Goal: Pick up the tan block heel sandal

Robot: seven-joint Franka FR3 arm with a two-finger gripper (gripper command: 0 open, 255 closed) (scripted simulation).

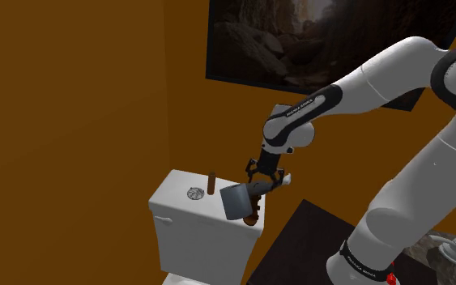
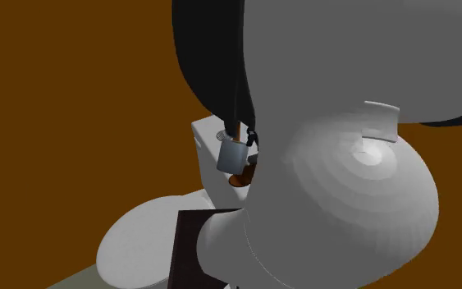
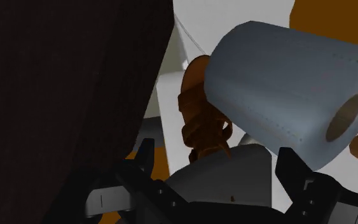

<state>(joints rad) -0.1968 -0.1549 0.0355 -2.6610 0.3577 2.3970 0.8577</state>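
Orange-brown strappy sandal [image 3: 203, 121]: where is it sitting?

On the white toilet tank's lid [image 1: 177, 190], at the end on the shoulder view's right, close to the edge. A grey toilet-paper roll [image 1: 236, 201] is touching or just beside it and hides part of it.

Has the arm got it?

Not by my reckoning. The mostly black two-finger gripper [image 3: 215, 149] hangs just above with its fingers standing wide. The sandal lies ahead between them, and nothing is clasped.

So what does the next move need?

I'd say a short descent, then closing on the straps without knocking the roll. The sandal is so near the lid's edge that a nudge could tip it off.

What does the shoe look like?

Glossy knotted straps, narrow. I can't make out the heel.
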